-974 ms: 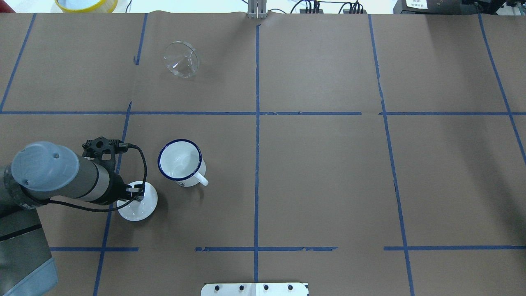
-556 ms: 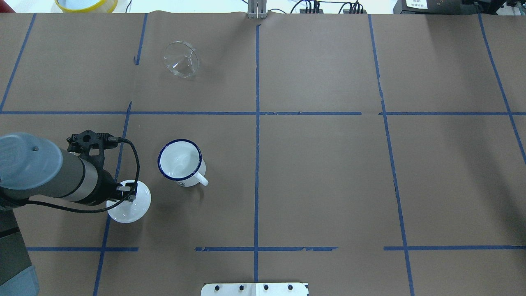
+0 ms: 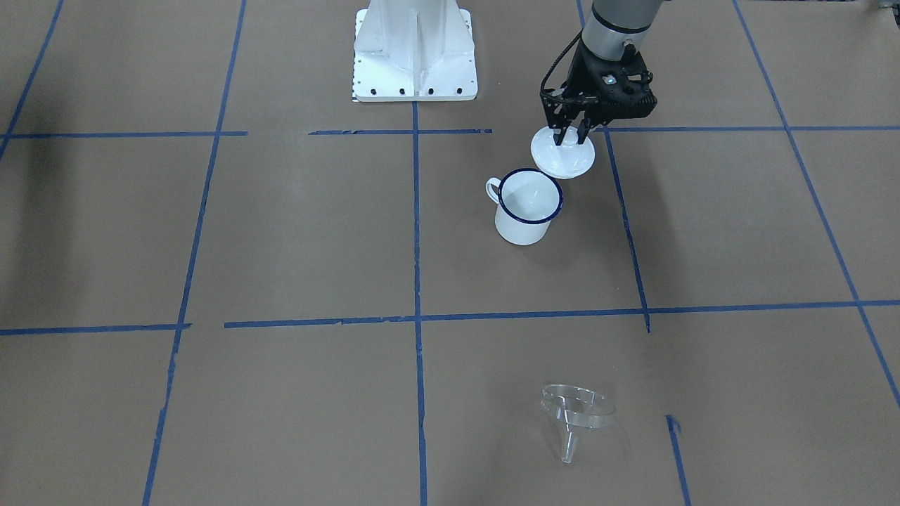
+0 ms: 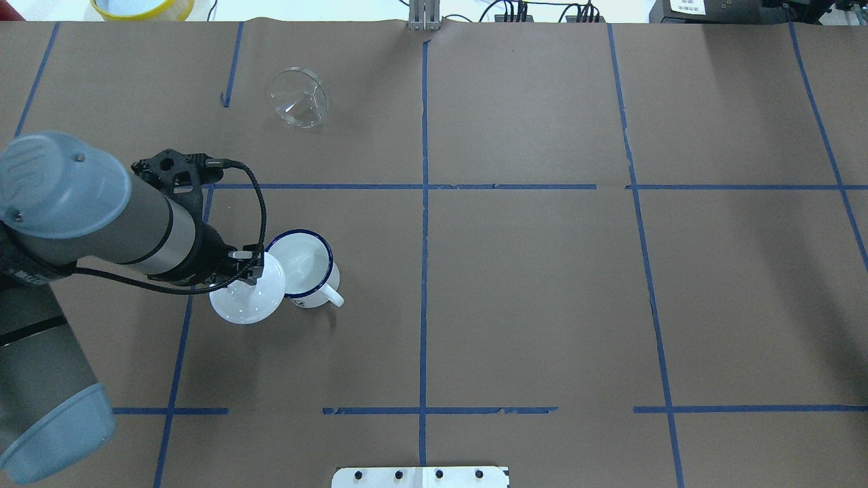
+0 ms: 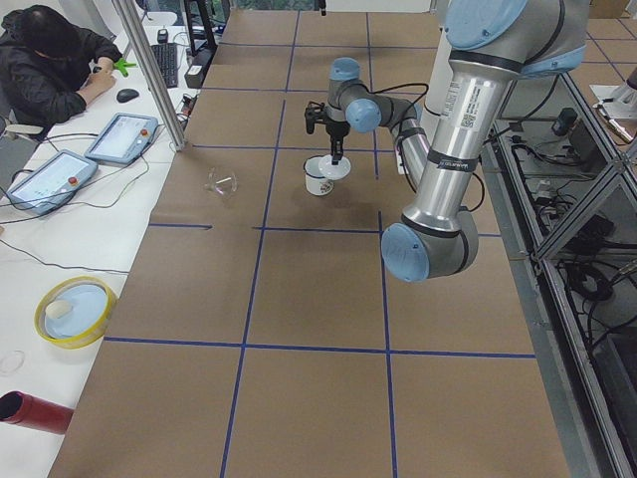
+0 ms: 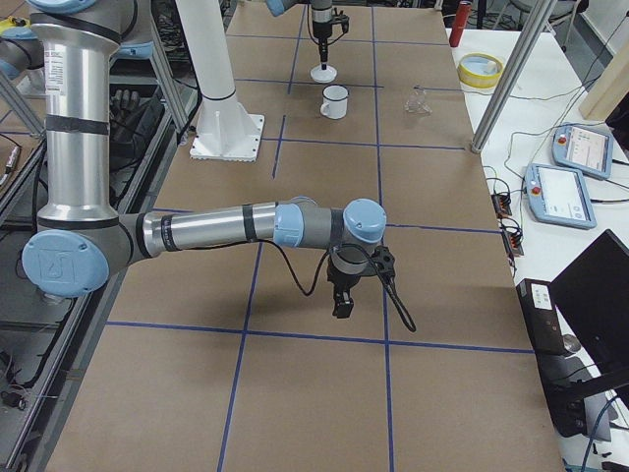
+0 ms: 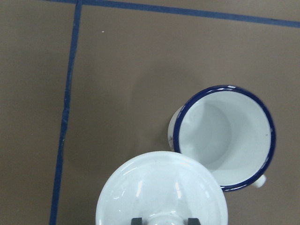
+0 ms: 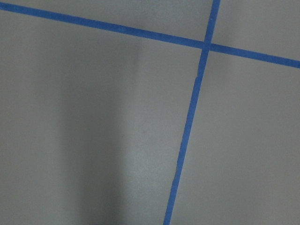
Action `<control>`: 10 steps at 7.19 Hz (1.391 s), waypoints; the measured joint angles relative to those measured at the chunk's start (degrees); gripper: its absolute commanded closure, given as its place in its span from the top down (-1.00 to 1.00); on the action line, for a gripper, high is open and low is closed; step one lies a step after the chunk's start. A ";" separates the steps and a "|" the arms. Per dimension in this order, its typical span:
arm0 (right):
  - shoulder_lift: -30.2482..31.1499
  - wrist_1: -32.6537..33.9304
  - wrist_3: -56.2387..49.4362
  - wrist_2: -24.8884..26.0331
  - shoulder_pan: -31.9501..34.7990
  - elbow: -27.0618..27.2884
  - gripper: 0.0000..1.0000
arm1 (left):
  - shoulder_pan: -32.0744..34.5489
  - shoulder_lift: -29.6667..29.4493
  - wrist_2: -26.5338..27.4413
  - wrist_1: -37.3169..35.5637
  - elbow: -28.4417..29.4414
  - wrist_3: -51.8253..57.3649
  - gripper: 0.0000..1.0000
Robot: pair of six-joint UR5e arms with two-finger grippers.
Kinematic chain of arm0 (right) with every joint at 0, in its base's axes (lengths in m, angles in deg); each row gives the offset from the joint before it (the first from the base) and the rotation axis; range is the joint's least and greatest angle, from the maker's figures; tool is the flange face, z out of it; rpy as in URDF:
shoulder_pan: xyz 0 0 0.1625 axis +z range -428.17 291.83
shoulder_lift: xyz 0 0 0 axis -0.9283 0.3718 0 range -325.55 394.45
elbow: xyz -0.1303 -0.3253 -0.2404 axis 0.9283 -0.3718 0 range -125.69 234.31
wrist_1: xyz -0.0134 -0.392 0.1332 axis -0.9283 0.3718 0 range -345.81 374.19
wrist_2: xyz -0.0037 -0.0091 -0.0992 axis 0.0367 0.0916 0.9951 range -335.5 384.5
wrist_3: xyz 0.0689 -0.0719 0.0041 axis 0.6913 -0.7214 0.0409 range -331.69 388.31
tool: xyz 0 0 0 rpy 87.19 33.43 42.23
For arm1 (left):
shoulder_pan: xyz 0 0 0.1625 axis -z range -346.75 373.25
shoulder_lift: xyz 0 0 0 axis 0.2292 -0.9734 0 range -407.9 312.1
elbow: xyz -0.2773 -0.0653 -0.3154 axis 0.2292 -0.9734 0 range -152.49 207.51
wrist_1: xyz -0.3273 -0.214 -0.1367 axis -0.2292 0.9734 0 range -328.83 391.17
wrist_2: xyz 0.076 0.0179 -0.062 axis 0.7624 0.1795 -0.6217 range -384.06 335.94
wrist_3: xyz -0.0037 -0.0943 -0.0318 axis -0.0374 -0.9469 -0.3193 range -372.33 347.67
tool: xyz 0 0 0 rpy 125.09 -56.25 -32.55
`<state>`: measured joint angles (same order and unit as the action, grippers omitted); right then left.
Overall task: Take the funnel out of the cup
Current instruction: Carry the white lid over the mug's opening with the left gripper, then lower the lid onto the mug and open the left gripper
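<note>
The clear funnel (image 4: 299, 98) lies on its side on the brown paper at the far left, well apart from the cup; it also shows in the front view (image 3: 576, 411). The cup (image 4: 302, 268) is a white mug with a dark blue rim. It stands upright and holds nothing (image 7: 225, 136). My left gripper (image 4: 247, 264) is shut on the knob of a white domed lid (image 4: 247, 298). It holds the lid above the table, just beside the cup, and the lid overlaps the cup's rim in the left wrist view (image 7: 161, 192). My right gripper (image 6: 342, 295) hangs over bare paper far from these; I cannot tell whether it is open or shut.
The white robot base plate (image 3: 415, 49) stands at the table's near edge. A yellow-rimmed bowl (image 4: 142, 7) sits beyond the far edge. Blue tape lines cross the paper. An operator and tablets (image 5: 119, 139) are at the side desk.
My left gripper has carried the white lid forward and to the right, from beside the tape line to the cup's left rim. The cup and funnel have not moved.
</note>
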<state>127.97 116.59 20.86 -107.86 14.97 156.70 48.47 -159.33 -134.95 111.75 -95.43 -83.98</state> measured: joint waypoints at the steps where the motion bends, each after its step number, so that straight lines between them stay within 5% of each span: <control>1: 0.00 0.00 -0.01 0.00 0.00 0.00 1.00 | 1.04 -2.98 -0.15 -0.29 3.23 0.00 -1.00; 10: 0.00 0.00 -0.02 0.00 0.00 0.00 1.00 | 1.34 -9.20 -0.30 -0.17 12.19 -0.06 -1.00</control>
<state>127.97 116.59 20.83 -107.86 14.97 156.70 49.81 -168.53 -135.24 111.58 -83.24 -84.04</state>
